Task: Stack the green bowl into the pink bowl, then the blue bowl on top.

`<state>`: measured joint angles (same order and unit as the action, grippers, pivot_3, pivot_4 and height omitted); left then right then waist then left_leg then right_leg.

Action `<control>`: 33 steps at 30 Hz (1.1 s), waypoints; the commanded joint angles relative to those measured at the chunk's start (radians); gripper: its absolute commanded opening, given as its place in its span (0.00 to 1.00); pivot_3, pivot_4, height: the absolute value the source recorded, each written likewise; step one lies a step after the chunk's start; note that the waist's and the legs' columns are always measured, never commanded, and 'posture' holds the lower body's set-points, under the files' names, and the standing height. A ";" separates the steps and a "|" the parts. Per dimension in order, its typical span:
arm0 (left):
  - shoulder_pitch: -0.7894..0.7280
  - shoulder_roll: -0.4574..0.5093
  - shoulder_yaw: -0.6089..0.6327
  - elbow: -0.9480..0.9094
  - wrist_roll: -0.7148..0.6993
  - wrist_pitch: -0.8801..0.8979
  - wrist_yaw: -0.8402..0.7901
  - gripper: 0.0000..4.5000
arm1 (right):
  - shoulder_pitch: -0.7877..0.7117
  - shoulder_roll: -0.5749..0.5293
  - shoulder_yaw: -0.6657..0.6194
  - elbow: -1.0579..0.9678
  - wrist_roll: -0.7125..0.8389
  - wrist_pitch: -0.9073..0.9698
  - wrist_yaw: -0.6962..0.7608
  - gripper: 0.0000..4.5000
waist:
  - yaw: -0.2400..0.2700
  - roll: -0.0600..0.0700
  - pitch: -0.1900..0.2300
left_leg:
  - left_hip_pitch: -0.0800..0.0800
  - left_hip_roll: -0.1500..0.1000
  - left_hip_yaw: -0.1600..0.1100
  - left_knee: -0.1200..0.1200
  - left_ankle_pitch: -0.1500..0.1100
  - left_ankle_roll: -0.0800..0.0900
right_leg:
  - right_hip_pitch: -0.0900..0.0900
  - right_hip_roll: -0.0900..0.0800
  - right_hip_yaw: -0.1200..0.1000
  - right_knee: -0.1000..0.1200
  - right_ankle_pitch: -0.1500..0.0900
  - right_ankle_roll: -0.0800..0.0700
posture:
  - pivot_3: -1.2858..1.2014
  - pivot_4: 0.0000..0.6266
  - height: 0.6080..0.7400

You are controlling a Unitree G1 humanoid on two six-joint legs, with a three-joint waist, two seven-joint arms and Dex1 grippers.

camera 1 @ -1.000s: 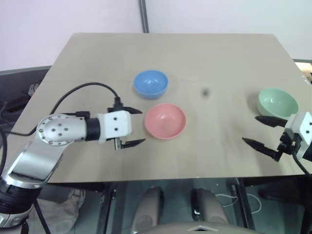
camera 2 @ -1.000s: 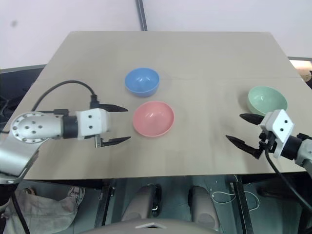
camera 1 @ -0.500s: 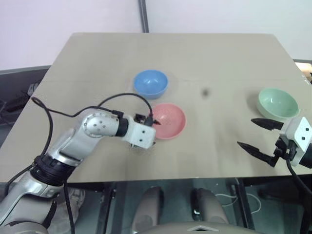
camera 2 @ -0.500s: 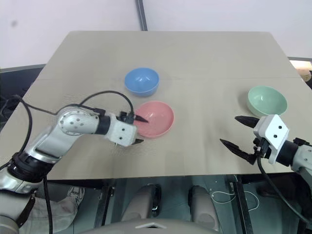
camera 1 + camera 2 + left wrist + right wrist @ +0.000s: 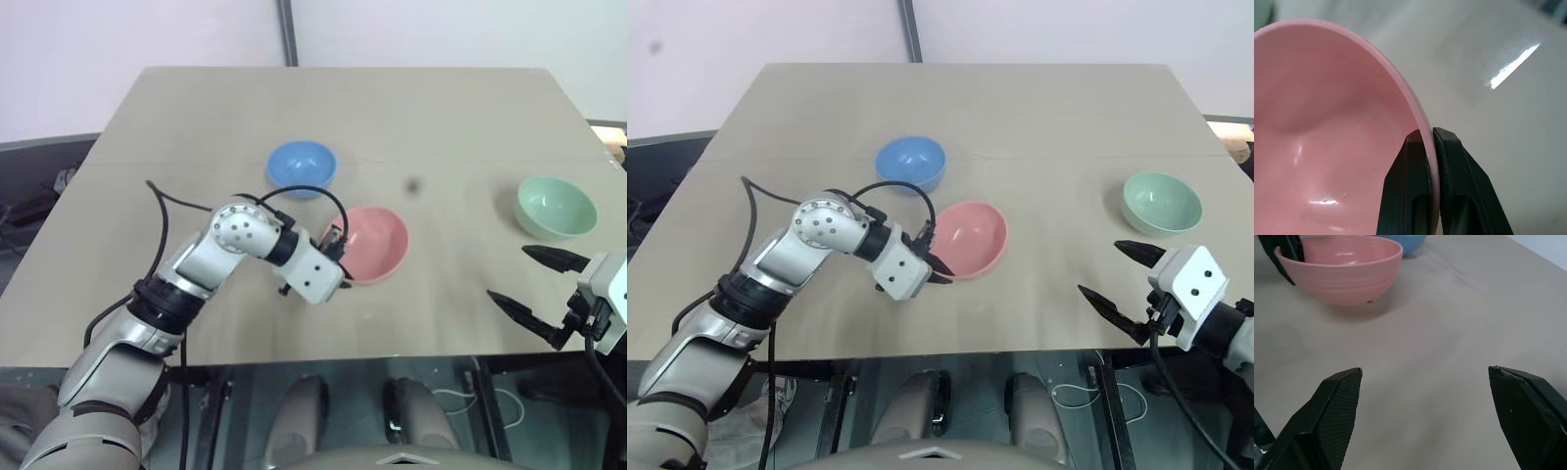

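Note:
The pink bowl [image 5: 379, 238] stands at the middle of the table, and my left gripper [image 5: 336, 247] is shut on its near-left rim; the left wrist view has both fingers [image 5: 1410, 196] pinching the pink rim [image 5: 1376, 63]. Just behind and to the left sits the blue bowl [image 5: 302, 166]. The green bowl [image 5: 555, 206] rests at the right side. My right gripper [image 5: 509, 274] hangs open and holds nothing, near the table's front right edge, short of the green bowl. Its wrist view faces the pink bowl [image 5: 1344, 267].
The tan table [image 5: 441, 117] has bare room behind and between the bowls. A black cable [image 5: 176, 201] loops over the left arm. A dark upright pole [image 5: 286, 29] rises behind the far edge.
My left gripper swung in from the left, turned and shut on the pink bowl's rim; the bowl has shifted to the right. The right gripper drew back a little toward the front edge.

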<state>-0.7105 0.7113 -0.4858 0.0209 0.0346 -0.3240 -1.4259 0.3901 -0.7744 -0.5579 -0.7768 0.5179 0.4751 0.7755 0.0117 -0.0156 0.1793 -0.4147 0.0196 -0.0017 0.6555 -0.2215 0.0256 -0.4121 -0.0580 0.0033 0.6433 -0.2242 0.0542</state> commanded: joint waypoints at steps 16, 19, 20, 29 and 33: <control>0.078 0.089 0.199 -0.211 -0.285 0.399 0.007 0.40 | -0.172 -0.056 0.090 0.154 -0.117 0.023 -0.097 1.00 | -0.015 0.000 0.000 | 0.000 0.002 0.001 0.003 0.000 0.000 | 0.000 0.005 0.006 0.002 0.000 -0.001 | 0.52 0.24 1.00; 0.120 0.164 0.307 -0.280 -0.403 0.598 0.037 0.40 | -0.262 -0.136 0.162 0.294 -0.227 0.021 -0.118 1.00 | -0.024 0.000 0.000 | 0.001 0.003 0.000 0.004 0.000 0.000 | 0.000 0.006 0.006 0.004 0.000 -0.001 | 0.52 0.24 1.00; 0.147 0.166 0.368 -0.303 -0.445 0.626 0.074 0.40 | -0.311 -0.155 0.191 0.363 -0.249 0.008 -0.112 1.00 | -0.023 0.001 0.000 | 0.001 0.003 0.000 0.004 0.000 0.000 | 0.000 0.006 0.006 0.004 0.000 -0.001 | 0.52 0.24 1.00; 0.331 0.090 0.629 -0.368 -0.743 0.860 0.263 0.55 | -0.703 -0.186 0.421 0.861 -0.351 -0.058 -0.005 1.00 | -0.024 0.000 0.000 | 0.000 0.002 0.001 0.005 0.000 0.000 | -0.001 0.007 0.009 0.004 0.001 -0.001 | 0.52 0.24 1.00; 0.348 0.045 0.655 -0.415 -0.746 0.869 0.380 0.80 | -0.819 -0.184 0.507 1.010 -0.406 -0.086 0.049 1.00 | -0.022 0.000 0.001 | 0.000 0.002 0.002 0.005 0.000 0.000 | -0.001 0.007 0.010 0.004 0.002 -0.003 | 0.52 0.24 1.00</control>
<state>-0.3548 0.7633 0.1244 -0.3387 -0.6821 0.5359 -1.0993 -0.3772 -0.9431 -0.0711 0.1819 0.1438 0.4236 0.7991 -0.0103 -0.0153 0.1798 -0.4147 0.0215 0.0004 0.6606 -0.2215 0.0257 -0.4129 -0.0514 0.0135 0.6470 -0.2217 0.0508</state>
